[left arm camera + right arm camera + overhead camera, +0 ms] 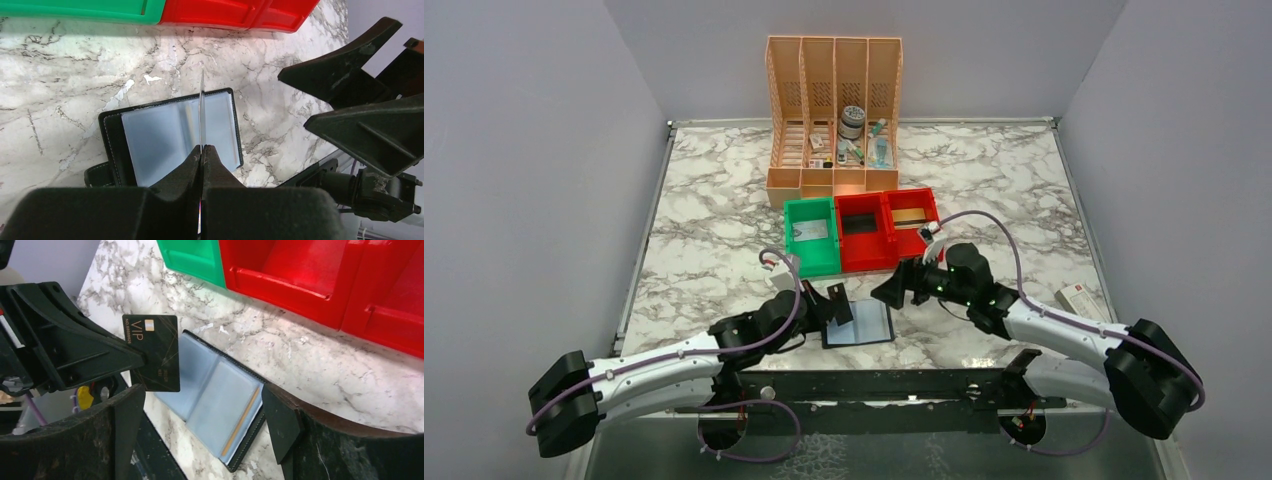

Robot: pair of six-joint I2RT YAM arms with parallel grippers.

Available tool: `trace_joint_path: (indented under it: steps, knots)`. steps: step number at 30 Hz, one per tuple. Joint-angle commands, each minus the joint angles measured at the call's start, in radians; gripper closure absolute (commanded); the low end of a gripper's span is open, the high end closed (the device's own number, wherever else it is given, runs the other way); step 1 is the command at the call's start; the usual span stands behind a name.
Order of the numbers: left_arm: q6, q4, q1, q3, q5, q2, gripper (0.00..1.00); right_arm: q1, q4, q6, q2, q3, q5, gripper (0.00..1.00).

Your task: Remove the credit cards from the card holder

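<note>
The card holder (861, 325) lies open on the marble near the front edge, pale blue lining up. It also shows in the left wrist view (165, 135) and the right wrist view (215, 390). My left gripper (824, 303) (202, 149) is shut on a dark grey VIP credit card (155, 352) and holds it upright just above the holder's left half; the left wrist view shows the card (201, 105) edge-on. A tan card edge (241, 421) shows inside a right-hand sleeve. My right gripper (902, 285) (200, 425) is open and empty, hovering over the holder's right side.
A green bin (812, 235) and two red bins (864, 232) (911, 215) stand just behind the holder. A peach file organiser (834, 110) with small items stands at the back. A small white box (1081, 298) lies at the right edge.
</note>
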Motion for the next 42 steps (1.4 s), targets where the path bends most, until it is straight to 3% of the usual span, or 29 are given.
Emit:
trace_joint_path:
  steps: [1,5,8,15,20,26,33,39,42]
  knots:
    - [0.035,-0.054,0.011,0.058,-0.006,-0.016,1.00,-0.002,0.007,-0.004,0.030,0.007,-0.136,0.19]
    - [0.015,-0.199,0.012,0.091,-0.059,-0.048,1.00,0.000,0.094,0.044,0.124,0.000,-0.283,0.40]
    - [0.003,-0.237,0.012,0.076,-0.081,-0.090,1.00,0.011,0.107,0.051,0.177,0.016,-0.296,0.52]
    - [0.023,-0.292,0.015,0.073,-0.084,-0.180,1.00,0.074,0.053,0.032,0.308,0.120,-0.272,0.63]
    - [0.017,-0.339,0.016,0.082,-0.080,-0.191,1.00,0.117,0.075,0.050,0.424,0.168,-0.267,0.65]
    - [0.027,-0.318,0.016,0.079,-0.064,-0.188,1.00,0.119,-0.072,-0.003,0.526,0.242,-0.220,0.66]
    - [0.055,-0.234,0.016,0.064,-0.014,-0.162,1.00,0.119,-0.108,-0.053,0.359,0.220,-0.134,0.64]
    - [0.075,-0.153,0.018,0.062,0.022,-0.116,1.00,0.115,-0.153,-0.055,0.173,0.177,0.109,0.53]
    - [0.091,-0.105,0.022,0.064,0.051,-0.087,1.00,0.078,-0.164,-0.057,0.107,0.152,0.130,0.51]
